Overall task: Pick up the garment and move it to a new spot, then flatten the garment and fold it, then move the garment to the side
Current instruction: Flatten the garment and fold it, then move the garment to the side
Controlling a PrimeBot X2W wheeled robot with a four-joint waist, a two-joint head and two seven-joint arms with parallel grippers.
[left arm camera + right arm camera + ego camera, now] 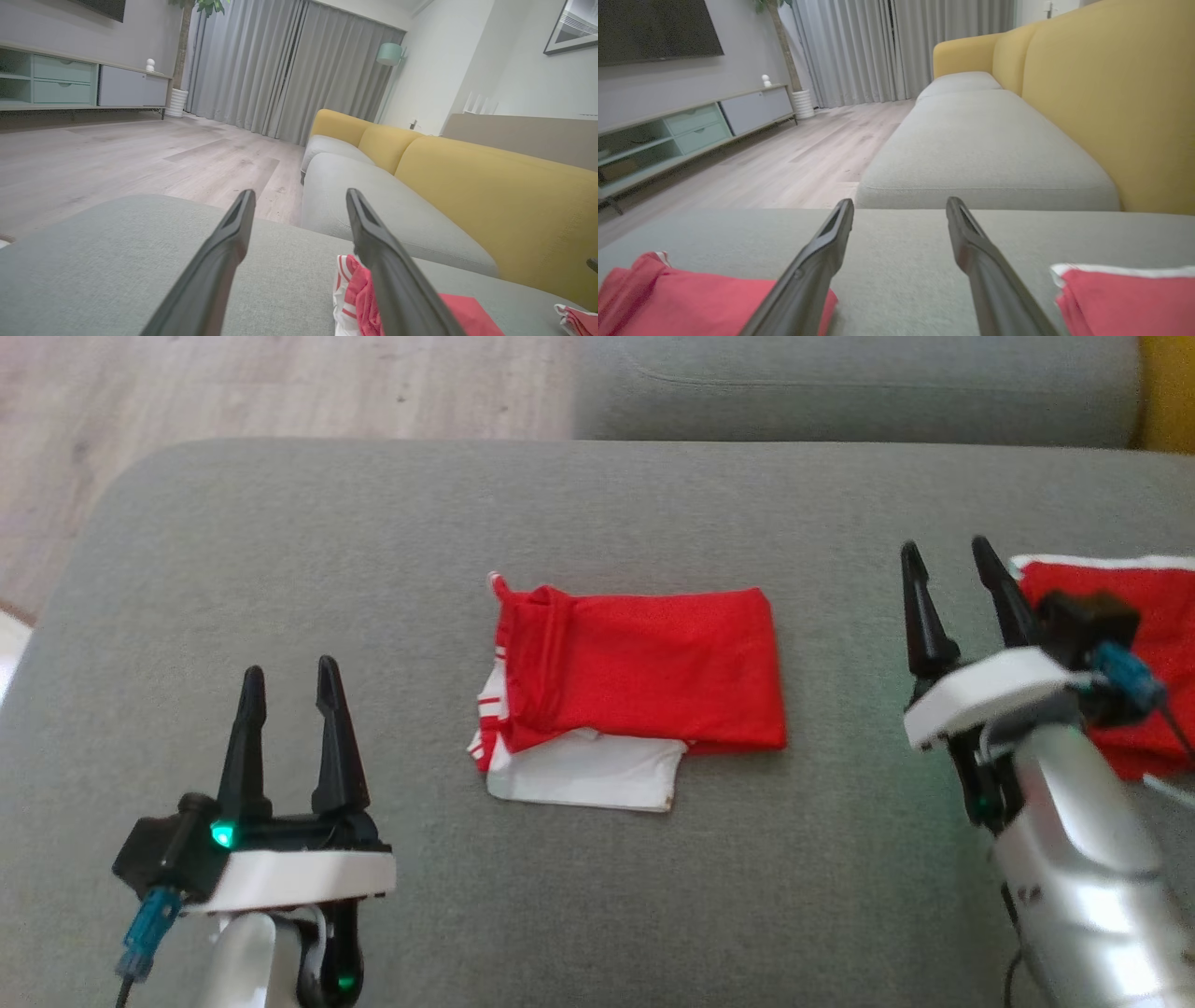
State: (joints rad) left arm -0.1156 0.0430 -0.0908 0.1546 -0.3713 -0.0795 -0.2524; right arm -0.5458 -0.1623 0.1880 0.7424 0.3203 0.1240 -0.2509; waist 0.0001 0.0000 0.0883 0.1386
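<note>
Left pincer [289, 670] and right pincer [945, 549] both spread apart, empty, flanking the folded red garment [644, 663] lying on grey sofa cushion [373, 569].

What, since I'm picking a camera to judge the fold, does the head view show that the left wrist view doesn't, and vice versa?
Head view: the folded garment whole from above, with white sticking out from under the red. Left wrist view: the room beyond, with curtains, cabinet and lamp. Both: the gray cushion, the left gripper open above it, at least an edge of the folded garment, a second red garment at the right, and wooden floor.
</note>
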